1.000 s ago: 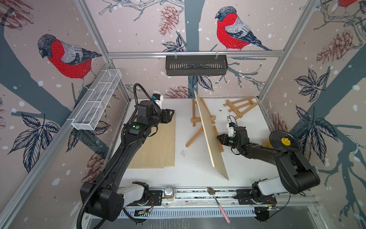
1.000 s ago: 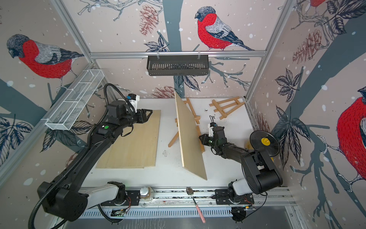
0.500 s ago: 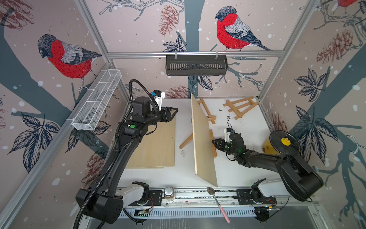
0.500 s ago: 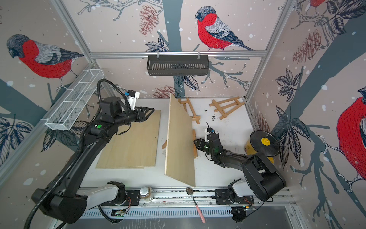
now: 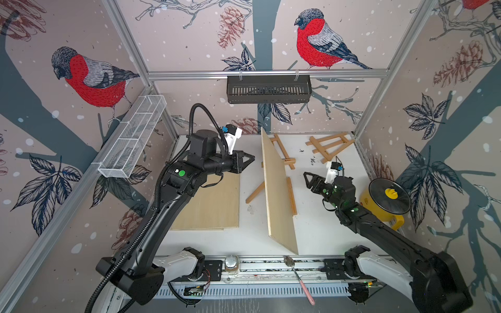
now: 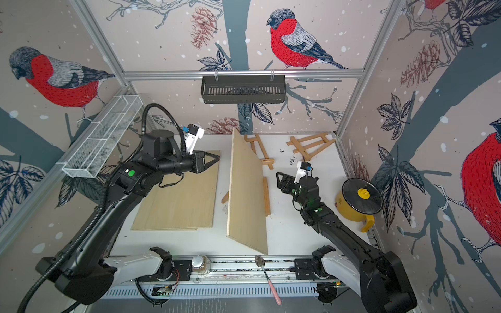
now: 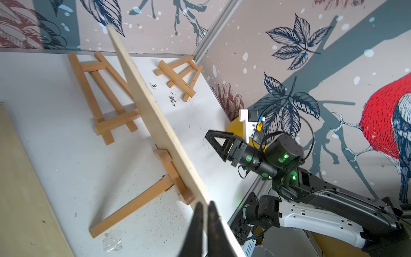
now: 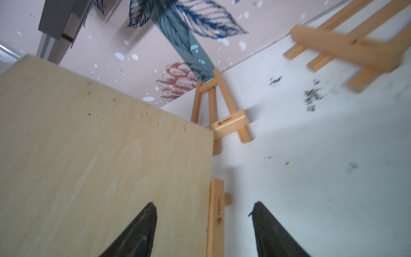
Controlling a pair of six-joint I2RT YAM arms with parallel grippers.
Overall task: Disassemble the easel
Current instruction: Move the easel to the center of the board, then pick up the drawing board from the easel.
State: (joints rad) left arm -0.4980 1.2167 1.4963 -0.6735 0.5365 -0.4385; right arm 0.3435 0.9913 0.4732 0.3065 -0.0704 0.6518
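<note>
Plywood board (image 5: 279, 195) stands on edge, running front-to-back.

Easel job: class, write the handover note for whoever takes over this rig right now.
Left gripper: shut, empty, just short of the leaning board.
Right gripper: open, empty, beside that board.
Done: flat board set aside; two easels lie flat at the back.
To do: the leaning board rests on the middle easel; lift it off, then probably lay that easel down.
</note>
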